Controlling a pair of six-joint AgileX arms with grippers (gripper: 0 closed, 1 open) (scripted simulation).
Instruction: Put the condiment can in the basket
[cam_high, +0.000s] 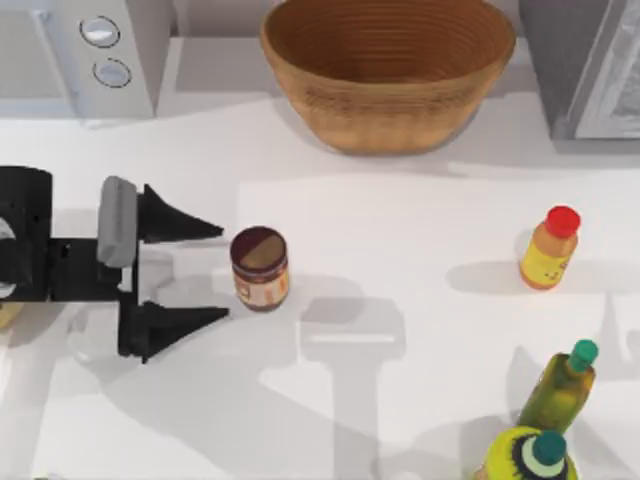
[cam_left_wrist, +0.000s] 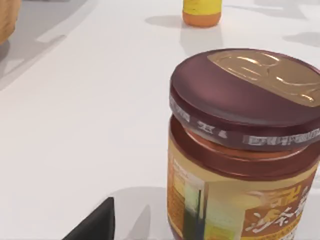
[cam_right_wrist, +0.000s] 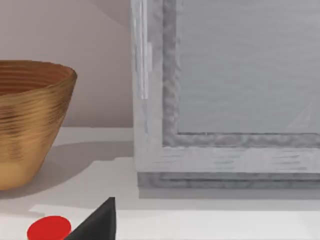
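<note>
Basket (cam_right_wrist: 30, 125) beside grey cabinet (cam_right_wrist: 235, 100)

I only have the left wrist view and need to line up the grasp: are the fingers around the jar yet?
Observer: Not yet. From above, the left gripper is open, its tips just short of the jar on the jar's left.
Operator: Where's the basket?
Observer: The basket sits at the table's far edge, beyond the jar and to its right.
Operator: Anything inside it?
Observer: It looks empty from above.
</note>
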